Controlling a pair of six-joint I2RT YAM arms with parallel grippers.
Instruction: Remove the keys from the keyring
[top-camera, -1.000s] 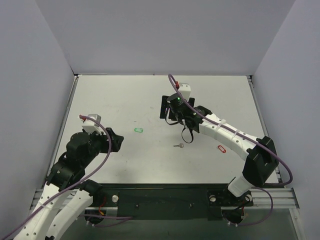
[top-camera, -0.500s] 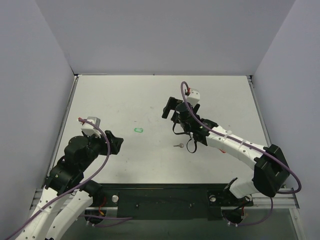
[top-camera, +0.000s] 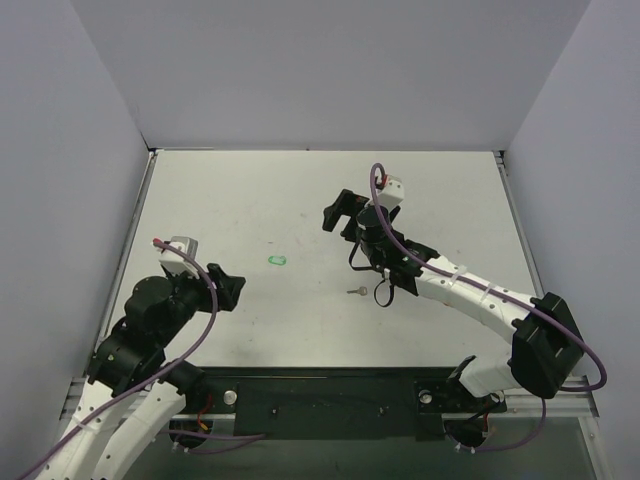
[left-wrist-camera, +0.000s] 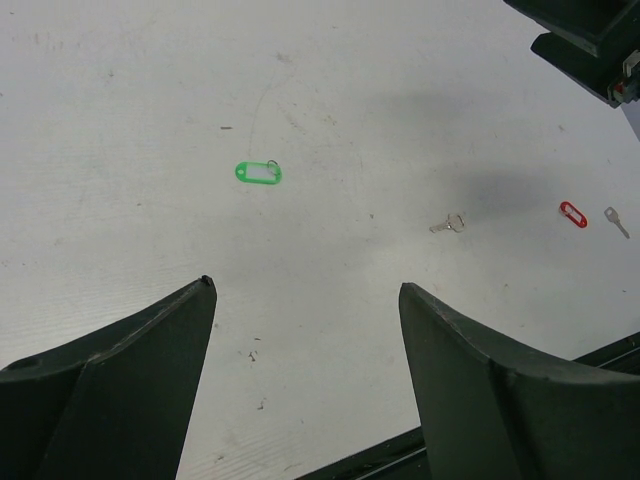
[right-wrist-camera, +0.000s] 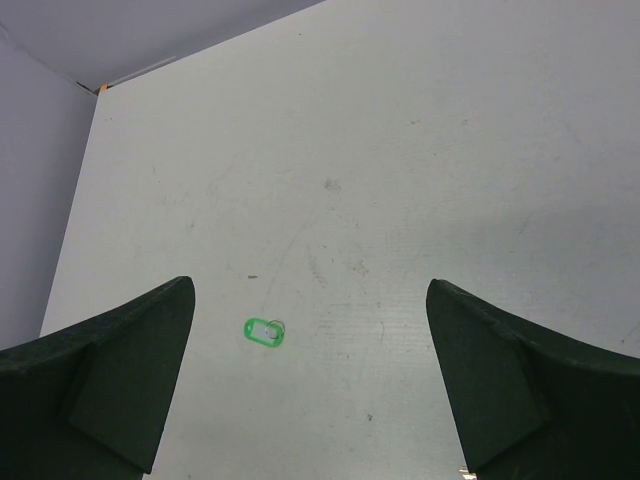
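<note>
The green keyring fob (top-camera: 277, 261) lies flat on the white table, left of centre. It also shows in the left wrist view (left-wrist-camera: 259, 173) and in the right wrist view (right-wrist-camera: 264, 331), where a thin wire ring sits at its end. A tiny silver key (top-camera: 355, 291) lies apart from it, also seen in the left wrist view (left-wrist-camera: 448, 225). My left gripper (top-camera: 230, 284) is open and empty, near-left of the fob (left-wrist-camera: 305, 286). My right gripper (top-camera: 337, 209) is open and empty, raised far-right of the fob (right-wrist-camera: 308, 284).
A red oval outline piece (left-wrist-camera: 572, 214) and a second small silver key (left-wrist-camera: 616, 221) lie to the right in the left wrist view; my right forearm (top-camera: 450, 285) hides them from above. Grey walls enclose the table on three sides.
My right arm has swung its forearm down over the red piece and turned its gripper toward the fob. My left arm has barely moved. Fob and key have not moved.
</note>
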